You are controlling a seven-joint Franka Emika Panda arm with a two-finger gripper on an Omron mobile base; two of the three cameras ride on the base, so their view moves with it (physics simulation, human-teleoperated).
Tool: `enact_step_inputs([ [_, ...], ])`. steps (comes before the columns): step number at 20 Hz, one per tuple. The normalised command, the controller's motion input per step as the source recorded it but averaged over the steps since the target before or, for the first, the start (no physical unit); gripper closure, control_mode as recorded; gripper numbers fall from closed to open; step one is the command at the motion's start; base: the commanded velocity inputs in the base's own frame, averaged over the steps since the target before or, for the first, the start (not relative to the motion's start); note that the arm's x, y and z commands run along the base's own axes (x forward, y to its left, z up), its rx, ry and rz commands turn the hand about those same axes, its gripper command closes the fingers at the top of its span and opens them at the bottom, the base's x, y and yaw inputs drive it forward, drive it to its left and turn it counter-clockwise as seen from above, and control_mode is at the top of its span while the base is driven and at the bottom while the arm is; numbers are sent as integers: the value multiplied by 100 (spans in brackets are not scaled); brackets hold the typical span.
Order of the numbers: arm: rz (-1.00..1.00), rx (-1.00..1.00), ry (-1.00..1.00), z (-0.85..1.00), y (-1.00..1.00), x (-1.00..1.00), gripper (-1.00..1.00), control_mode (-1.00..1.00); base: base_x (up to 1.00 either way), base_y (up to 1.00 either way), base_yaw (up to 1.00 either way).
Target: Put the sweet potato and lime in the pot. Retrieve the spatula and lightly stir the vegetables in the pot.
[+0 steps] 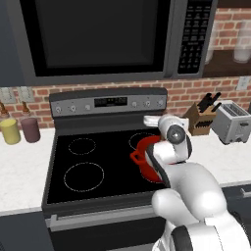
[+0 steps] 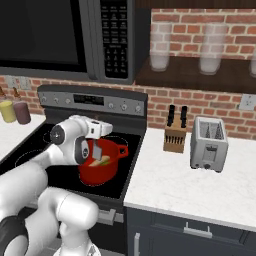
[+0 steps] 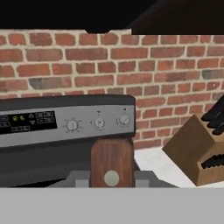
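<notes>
- Stove: black glass top under the microwave; taken here as the landmark.
- Bench: white, right of the stove, carrying the toaster and knife block.
- Pot: red, on the stove's front right burner; the sweet potato and lime lie inside it.
- Hand: directly above the pot, closed on the spatula.
- Spatula: long axis near upright, grey blade hanging down into the pot just over the vegetables, wooden handle up in the hand; judged ready for stirring.
</notes>
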Motion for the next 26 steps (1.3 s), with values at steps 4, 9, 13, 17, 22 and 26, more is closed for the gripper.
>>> enact_step_inputs([
  [4,0,-4,7,-35,1,22,100,-100,0,0,0],
  [9,1,-6,4,-44,0,6,100,-100,0,0,0],
  [13,3,-5,1,-36,0,23,100,-100,0,0,0],
  [17,5,-5,0,-27,0,18,100,-100,0,0,0],
  [22,5,-10,0,-21,1,8,100,-100,0,0,0],
  [26,5,-16,-3,-22,3,8,100,-100,0,0,0],
])
